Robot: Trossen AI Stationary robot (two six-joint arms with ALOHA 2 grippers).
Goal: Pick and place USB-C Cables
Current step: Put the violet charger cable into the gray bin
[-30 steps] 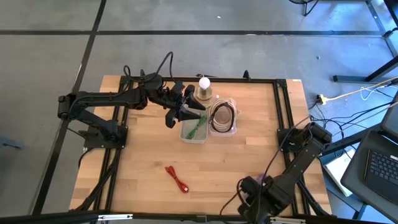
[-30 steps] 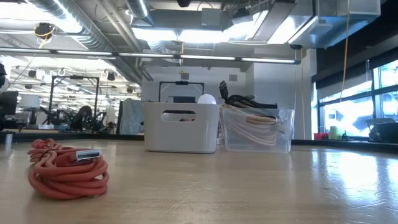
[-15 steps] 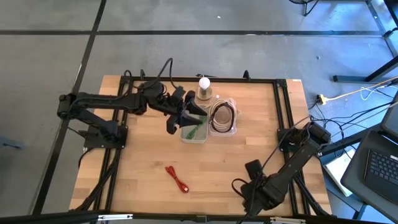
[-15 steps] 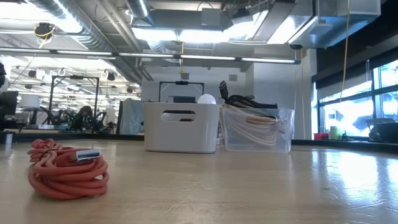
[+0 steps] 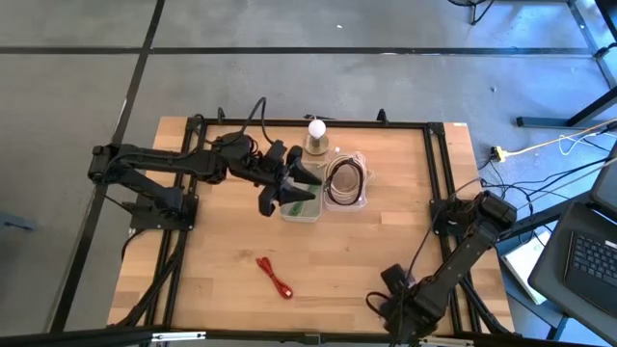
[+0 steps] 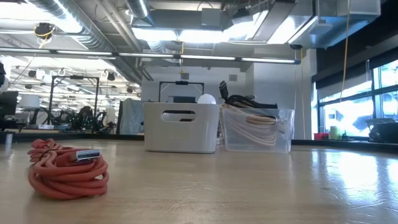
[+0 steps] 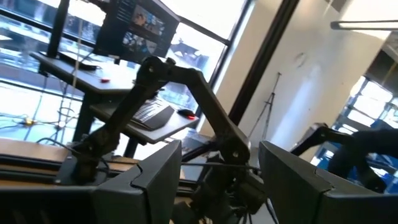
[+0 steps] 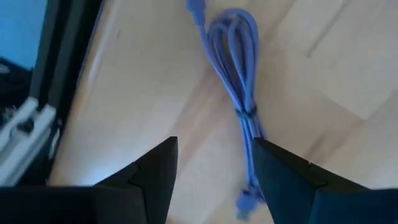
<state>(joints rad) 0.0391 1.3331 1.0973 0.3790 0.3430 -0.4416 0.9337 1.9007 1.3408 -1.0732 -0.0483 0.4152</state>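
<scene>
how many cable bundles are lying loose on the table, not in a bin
2. A red bundle lies on the bare wood near the front edge, and a purple bundle lies under the right end effector. Others sit in the two bins, partly hidden.

1. Standing at the table's (image 5: 231, 260) far edge: white ball on a round metal base (image 5: 316, 130).
2. Sitting side by side just in front of it: white bin (image 6: 181, 127), clear bin (image 6: 256, 130).
3. Lying open beyond the table's right side: laptop (image 5: 588, 256).
</scene>
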